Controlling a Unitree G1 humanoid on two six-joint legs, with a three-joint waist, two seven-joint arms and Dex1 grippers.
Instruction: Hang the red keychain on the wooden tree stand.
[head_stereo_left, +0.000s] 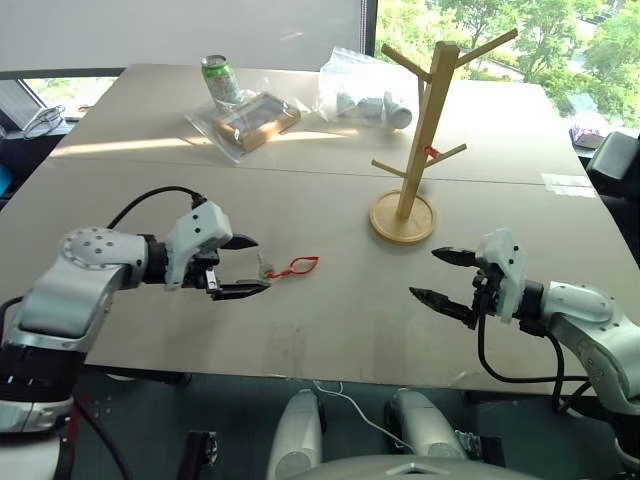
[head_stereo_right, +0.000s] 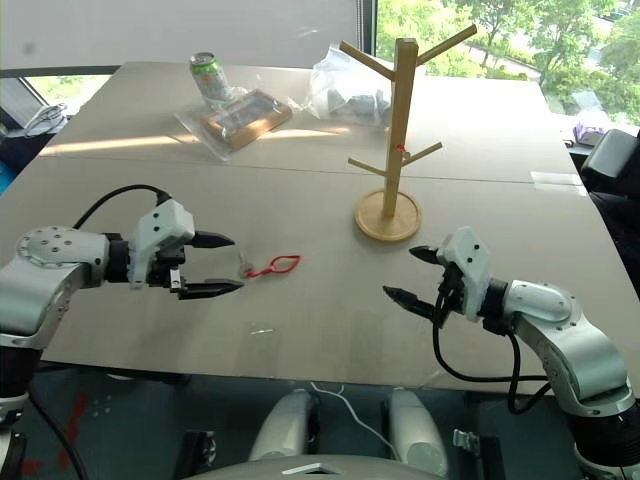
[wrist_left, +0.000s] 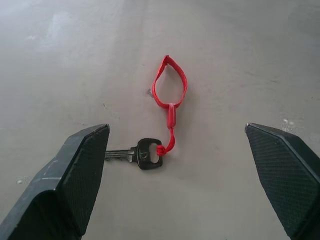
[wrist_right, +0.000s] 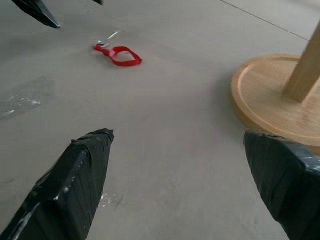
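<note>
The red keychain (head_stereo_left: 293, 267) lies flat on the table, a red cord loop (wrist_left: 170, 89) with a small metal key (wrist_left: 142, 153) at its end. My left gripper (head_stereo_left: 246, 266) hovers open just left of it, the key lying between its spread fingers (wrist_left: 80, 170). The wooden tree stand (head_stereo_left: 415, 150) rises on its round base (head_stereo_left: 402, 218) at centre right, a tiny red bit (head_stereo_left: 431, 152) on one peg. My right gripper (head_stereo_left: 440, 275) is open in front of the stand's base, holding nothing. In the right wrist view the keychain (wrist_right: 118, 54) and the base (wrist_right: 270, 97) both show.
A green soda can (head_stereo_left: 221, 79), a plastic-wrapped wooden box (head_stereo_left: 255, 121) and a clear bag of white items (head_stereo_left: 365, 97) sit at the table's far side. The table's front edge (head_stereo_left: 300, 375) runs close below both grippers.
</note>
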